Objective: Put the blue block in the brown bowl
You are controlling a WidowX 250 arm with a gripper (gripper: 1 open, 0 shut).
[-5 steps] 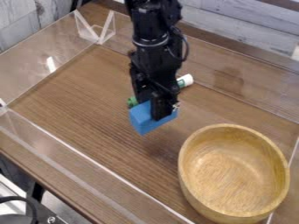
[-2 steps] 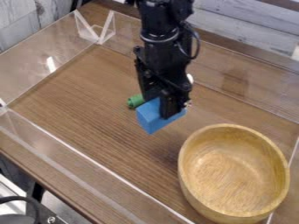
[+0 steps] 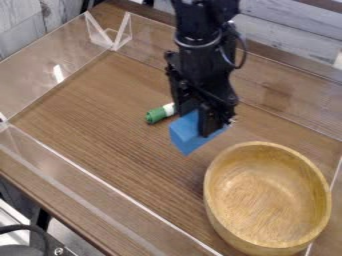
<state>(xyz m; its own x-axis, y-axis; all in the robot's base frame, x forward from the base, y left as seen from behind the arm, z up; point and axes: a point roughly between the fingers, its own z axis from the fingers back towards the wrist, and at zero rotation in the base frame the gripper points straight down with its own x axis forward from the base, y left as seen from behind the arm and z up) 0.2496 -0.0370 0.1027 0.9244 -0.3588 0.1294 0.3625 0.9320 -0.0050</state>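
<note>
Camera view, looking down at an angle onto a dark wood-grain bench [image 3: 94, 120] ringed by low clear plastic walls [image 3: 54, 160]: the black robot arm [image 3: 203, 40] comes down from the top of the frame with its hand [image 3: 203, 122] pointing straight down, and the hand is clamped on the blue block [image 3: 195, 134]. The block hangs tilted between the black fingers [image 3: 218, 115], its lower part sticking out below them, and it looks lifted clear of the bench surface rather than resting on it. The brown bowl [image 3: 267, 230] sits at the lower right of the bench, upright, with its thick pale rim and visible grain; nothing lies inside it. The block is just up and to the left of the bowl's near rim in the picture, close to it but not over the opening. Behind the hand, to its left, a green-and-white marker [image 3: 162, 112] lies flat on the bench, its green end pointing toward the left and its white part partly hidden by the arm. It is apart from the block, though near it in the picture. A folded piece of clear plastic [image 3: 107, 30] stands at the far edge of the bench, at upper left, well apart from everything else.
</note>
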